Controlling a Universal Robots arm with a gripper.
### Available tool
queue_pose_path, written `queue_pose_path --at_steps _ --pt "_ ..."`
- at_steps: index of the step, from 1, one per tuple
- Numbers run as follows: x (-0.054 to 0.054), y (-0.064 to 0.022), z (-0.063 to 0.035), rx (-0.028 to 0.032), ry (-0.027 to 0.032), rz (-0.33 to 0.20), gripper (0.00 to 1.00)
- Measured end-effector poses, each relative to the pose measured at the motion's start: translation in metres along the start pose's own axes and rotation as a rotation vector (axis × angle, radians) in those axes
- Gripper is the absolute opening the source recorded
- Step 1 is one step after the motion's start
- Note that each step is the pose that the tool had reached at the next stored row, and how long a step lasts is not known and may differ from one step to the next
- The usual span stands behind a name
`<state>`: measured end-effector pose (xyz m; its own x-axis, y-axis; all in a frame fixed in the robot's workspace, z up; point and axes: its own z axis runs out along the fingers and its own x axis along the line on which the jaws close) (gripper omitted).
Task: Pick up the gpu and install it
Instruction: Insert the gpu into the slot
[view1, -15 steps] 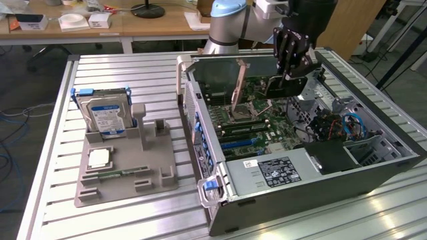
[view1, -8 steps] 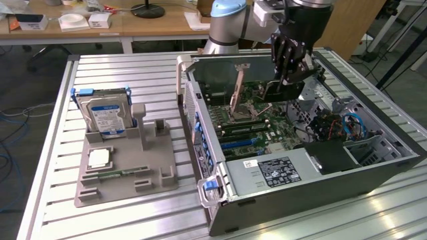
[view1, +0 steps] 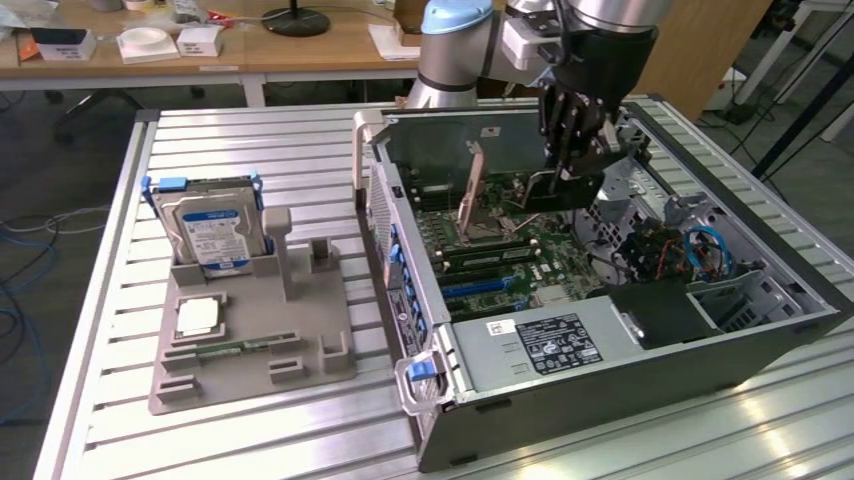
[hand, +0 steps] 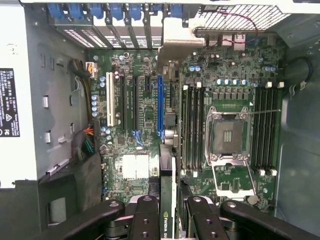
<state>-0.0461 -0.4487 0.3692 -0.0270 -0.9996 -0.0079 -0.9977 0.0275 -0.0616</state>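
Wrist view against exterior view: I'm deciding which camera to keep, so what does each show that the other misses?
Wrist view adds: the Nvidia label on the edge of the gpu, held in the pincer. Exterior view adds: the hard drive standing in the grey holder beside the case. Both: the pincer holding the gpu, over the motherboard and its CPU socket.

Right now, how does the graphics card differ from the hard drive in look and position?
The graphics card is a thin dark board gripped in the pincer; the hard drive is a boxy silver unit with a blue label, free of the pincer. The graphics card hangs inside the computer case over the motherboard; the hard drive sits in the grey holder on the table, at the exterior view's left of the case. Both stand on edge.
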Motion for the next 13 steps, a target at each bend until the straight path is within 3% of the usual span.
queue_pose_path --at_steps 13 --pt "0.0 0.0012 0.0141 0.0001 0.0 0.0 0.26"
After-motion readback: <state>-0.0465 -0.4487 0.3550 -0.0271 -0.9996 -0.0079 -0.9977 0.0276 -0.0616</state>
